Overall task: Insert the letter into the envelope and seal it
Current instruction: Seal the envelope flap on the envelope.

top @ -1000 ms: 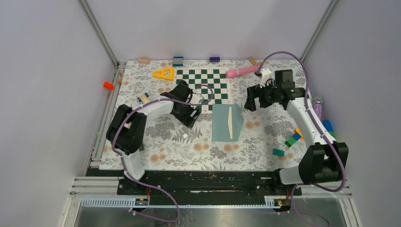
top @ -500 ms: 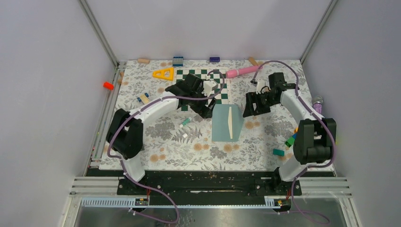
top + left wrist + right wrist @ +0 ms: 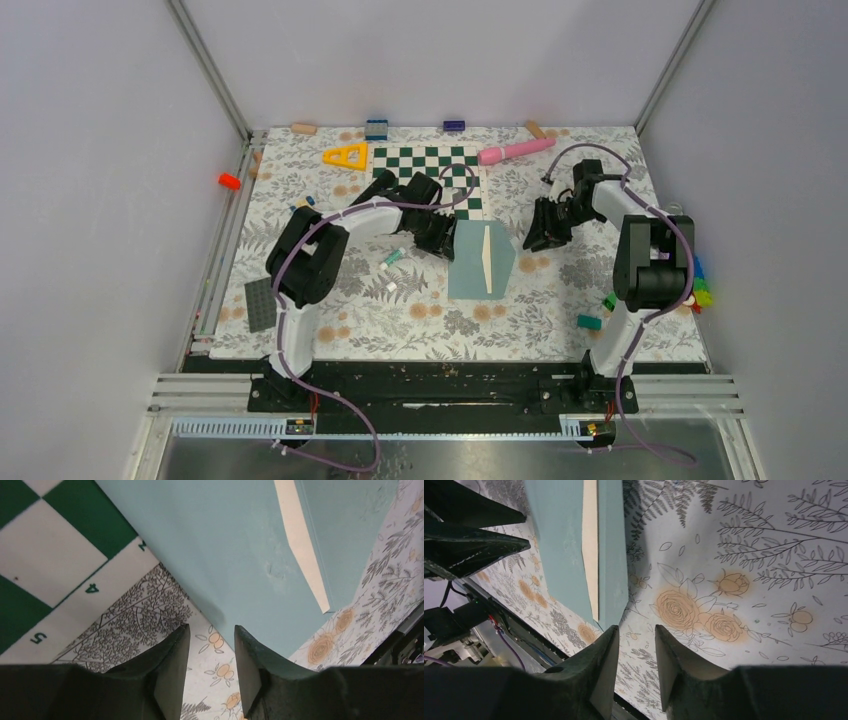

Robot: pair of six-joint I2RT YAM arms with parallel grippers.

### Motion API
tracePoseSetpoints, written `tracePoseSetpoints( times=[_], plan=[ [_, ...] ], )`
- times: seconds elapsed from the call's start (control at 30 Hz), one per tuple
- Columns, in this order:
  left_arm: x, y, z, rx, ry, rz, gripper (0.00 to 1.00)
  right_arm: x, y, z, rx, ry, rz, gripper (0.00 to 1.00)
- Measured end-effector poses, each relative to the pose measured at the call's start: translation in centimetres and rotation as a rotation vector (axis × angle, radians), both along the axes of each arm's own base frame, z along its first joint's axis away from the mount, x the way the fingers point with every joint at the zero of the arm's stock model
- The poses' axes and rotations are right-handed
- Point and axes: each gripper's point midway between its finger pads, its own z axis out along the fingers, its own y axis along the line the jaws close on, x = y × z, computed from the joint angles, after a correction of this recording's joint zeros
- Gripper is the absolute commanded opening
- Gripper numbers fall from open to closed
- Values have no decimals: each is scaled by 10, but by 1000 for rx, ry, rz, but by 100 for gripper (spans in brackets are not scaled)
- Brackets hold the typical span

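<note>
The teal envelope [image 3: 480,260] lies flat on the floral mat, its flap folded across toward the right. A narrow cream strip [image 3: 487,258] runs along the flap's edge; the letter is otherwise hidden, and I cannot tell whether the strip belongs to it. My left gripper [image 3: 441,240] is low at the middle of the envelope's left edge. Its jaws stand open a little over bare mat [image 3: 211,630], beside the envelope's edge [image 3: 240,555]. My right gripper [image 3: 541,236] is just right of the flap's tip [image 3: 616,615], open a little with only mat between its fingers [image 3: 636,630].
The green-white chessboard [image 3: 428,178] lies behind the envelope, touching its top edge. A pink handle [image 3: 513,151], a yellow triangle [image 3: 346,156], a dark grey baseplate [image 3: 259,303] and coloured bricks [image 3: 610,300] lie around the mat. A small teal piece [image 3: 392,257] is left of the envelope.
Both grippers have come in toward the envelope, the left to the middle of its left edge, the right toward the flap's tip. Both pairs of jaws have narrowed. The envelope has not moved.
</note>
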Motion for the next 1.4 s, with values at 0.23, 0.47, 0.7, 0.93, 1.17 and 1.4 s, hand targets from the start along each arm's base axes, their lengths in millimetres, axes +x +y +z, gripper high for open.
tracePoseSetpoints(
  times=[0.23,0.47,0.7,0.93,1.17,1.4],
  plan=[
    [6,-7,-1,-16,16,31,36,10,3,-16,30,76,-40,0],
    [8,-11,-2,-21,21,40,33,18,5,-23,40,106,-54,1],
    [7,-15,-2,-24,25,43,32,25,14,-18,-1,74,-21,1],
    [7,-15,-2,-24,27,47,31,19,22,-22,-76,79,23,1],
    [6,-15,-3,-24,28,48,31,19,16,-20,-139,56,22,0],
    [6,-18,-2,-29,34,48,30,24,3,-3,-216,-26,-2,1]
  ],
)
